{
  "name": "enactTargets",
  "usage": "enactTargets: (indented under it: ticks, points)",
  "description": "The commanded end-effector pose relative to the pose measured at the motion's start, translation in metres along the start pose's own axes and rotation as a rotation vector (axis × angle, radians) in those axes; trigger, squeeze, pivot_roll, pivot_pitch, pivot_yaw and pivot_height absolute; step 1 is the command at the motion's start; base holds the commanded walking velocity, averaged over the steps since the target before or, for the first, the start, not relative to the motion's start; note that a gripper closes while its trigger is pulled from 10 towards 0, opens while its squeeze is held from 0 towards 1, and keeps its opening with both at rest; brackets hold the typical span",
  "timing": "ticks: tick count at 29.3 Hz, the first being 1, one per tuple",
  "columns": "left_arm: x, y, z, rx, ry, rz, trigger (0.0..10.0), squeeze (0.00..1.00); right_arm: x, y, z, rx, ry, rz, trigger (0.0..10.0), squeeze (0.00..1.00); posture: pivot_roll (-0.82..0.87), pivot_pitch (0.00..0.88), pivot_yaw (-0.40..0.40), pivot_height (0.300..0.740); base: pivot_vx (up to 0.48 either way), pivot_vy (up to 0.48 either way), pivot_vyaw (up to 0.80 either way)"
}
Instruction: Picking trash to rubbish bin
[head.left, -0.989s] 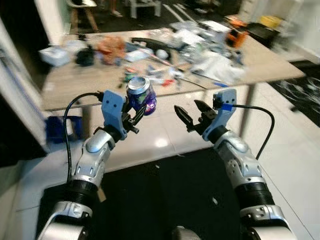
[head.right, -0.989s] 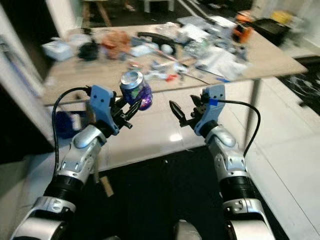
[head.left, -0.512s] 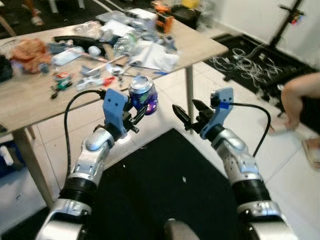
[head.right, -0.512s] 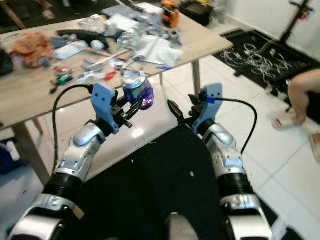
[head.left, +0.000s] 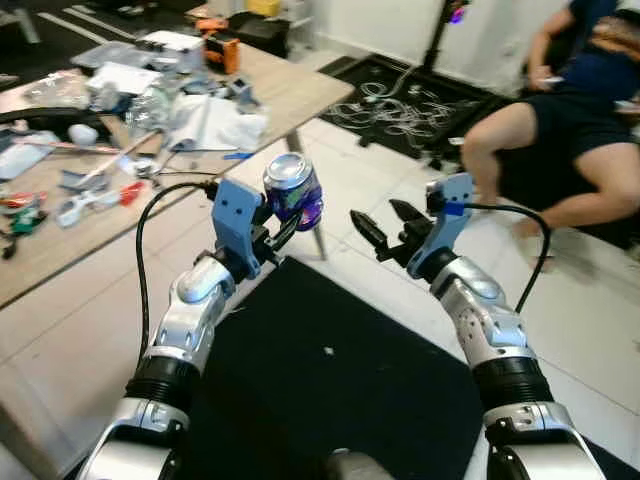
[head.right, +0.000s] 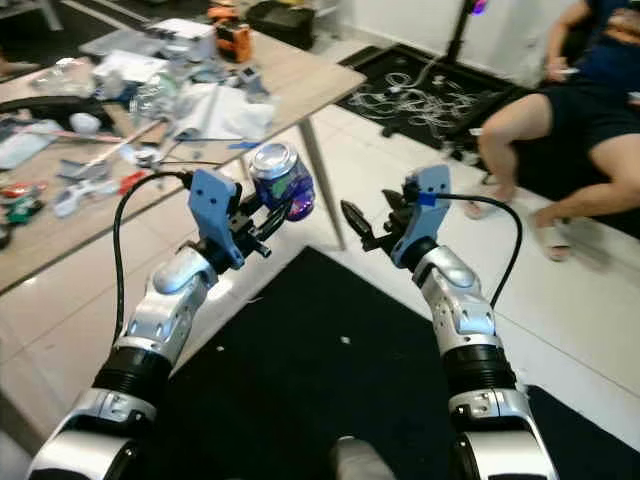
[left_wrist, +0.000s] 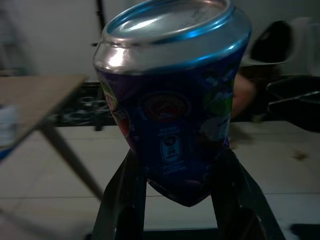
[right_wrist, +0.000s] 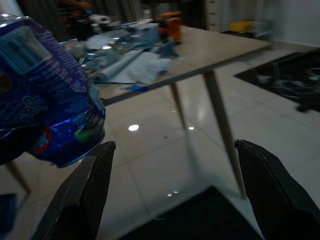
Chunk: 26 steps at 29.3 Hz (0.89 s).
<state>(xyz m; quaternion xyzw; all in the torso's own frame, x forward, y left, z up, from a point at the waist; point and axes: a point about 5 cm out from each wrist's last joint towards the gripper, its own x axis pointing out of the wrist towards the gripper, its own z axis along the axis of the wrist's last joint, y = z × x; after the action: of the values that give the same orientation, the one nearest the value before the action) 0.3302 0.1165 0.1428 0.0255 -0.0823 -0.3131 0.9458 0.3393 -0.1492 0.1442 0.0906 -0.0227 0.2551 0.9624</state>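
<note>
While the left gripper (head.left: 272, 232) is pinching the dented blue can (head.left: 294, 192) by its lower end, holding it upright in the air at about 11 o'clock from the head view's centre, the right gripper (head.left: 378, 226) is hovering at 1 o'clock with fingers spread, grasping nothing. The robot appears to be carrying the can toward a bin. A cluttered table (head.left: 290, 90) lies at 10 o'clock and a seated person (head.left: 560, 130) at 2 o'clock, so the next move calls for finding the bin.
</note>
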Motion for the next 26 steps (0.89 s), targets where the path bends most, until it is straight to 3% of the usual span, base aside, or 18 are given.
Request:
enactTargets:
  ticks: [1, 9, 14, 16, 19, 22, 26]
  points:
    - [-0.002, 0.001, -0.003, 0.007, 0.012, -0.001, 10.0, 0.00, -0.001, -0.001, -0.003, -0.004, 0.015, -0.002, 10.0, 0.00, -0.05, 0.000, -0.025, 0.740, 0.000, 0.000, -0.80]
    - [-0.004, -0.004, -0.006, 0.038, 0.030, -0.042, 10.0, 0.00, -0.003, 0.004, -0.002, -0.027, 0.006, 0.018, 10.0, 0.00, -0.06, 0.000, -0.031, 0.740, 0.000, 0.000, -0.80]
    - [-0.013, -0.013, -0.001, 0.095, 0.009, -0.159, 10.0, 0.00, -0.004, 0.013, -0.001, -0.080, 0.015, 0.122, 10.0, 0.00, -0.04, 0.000, -0.032, 0.740, 0.000, 0.000, -0.80]
    - [-0.013, -0.014, 0.001, 0.096, 0.001, -0.174, 10.0, 0.00, -0.005, 0.014, -0.001, -0.093, 0.017, 0.138, 10.0, 0.00, -0.04, 0.000, -0.032, 0.740, 0.000, 0.000, -0.80]
    - [-0.013, -0.020, 0.022, 0.048, -0.075, -0.242, 10.0, 0.00, -0.007, 0.022, 0.001, -0.110, 0.014, 0.206, 10.0, 0.00, -0.03, 0.000, -0.015, 0.740, 0.000, 0.000, -0.80]
    - [-0.018, -0.031, 0.019, 0.054, -0.049, -0.313, 10.0, 0.00, -0.009, 0.024, 0.000, -0.098, 0.012, 0.215, 10.0, 0.00, -0.03, 0.000, -0.018, 0.740, 0.000, 0.000, -0.80]
    - [-0.016, -0.029, 0.016, 0.038, -0.054, -0.298, 10.0, 0.00, -0.008, 0.024, 0.003, -0.097, 0.008, 0.228, 10.0, 0.00, -0.04, 0.000, -0.024, 0.740, 0.000, 0.000, -0.80]
